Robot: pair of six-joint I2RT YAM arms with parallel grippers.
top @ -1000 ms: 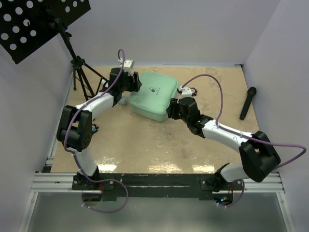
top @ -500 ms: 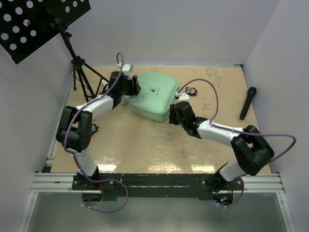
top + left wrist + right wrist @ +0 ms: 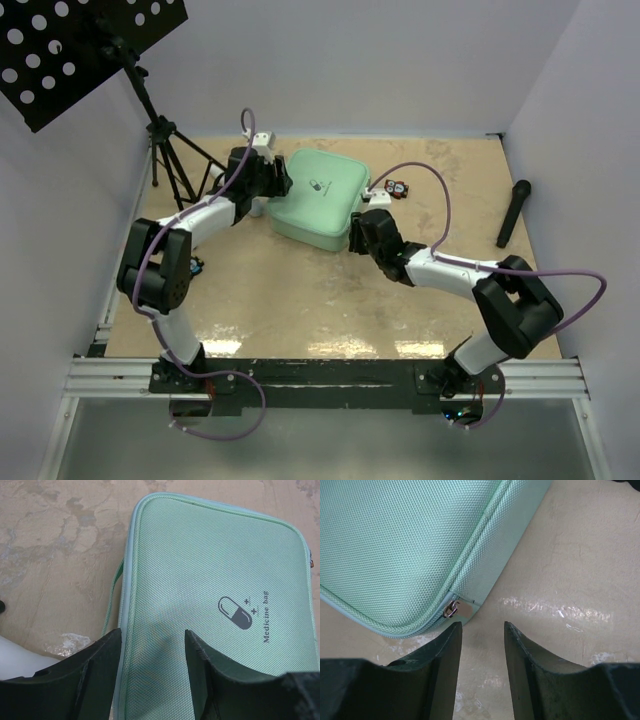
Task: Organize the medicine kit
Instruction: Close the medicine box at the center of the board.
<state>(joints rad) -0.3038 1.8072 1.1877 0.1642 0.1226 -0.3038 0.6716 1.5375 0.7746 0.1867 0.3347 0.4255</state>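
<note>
Your R fingers (image 3: 440, 675) stood apart, empty, just short of the medicine kit (image 3: 318, 198) near corner w/ zip pull (image 3: 450, 609). Kit lay flat, closed, far-mid counter (image 3: 300, 290). L fingers (image 3: 100, 670) stood apart, straddling its left edge.

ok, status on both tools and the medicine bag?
Left tool open, over edge of medicine bag. Right tool open, just short of zipper pull at its corner. Bag closed. Nothing in the way.

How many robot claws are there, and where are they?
2. The left gripper sits over the medicine kit's left edge; the right gripper is low at its near corner, beside the zipper pull. None seem hidden.
</note>
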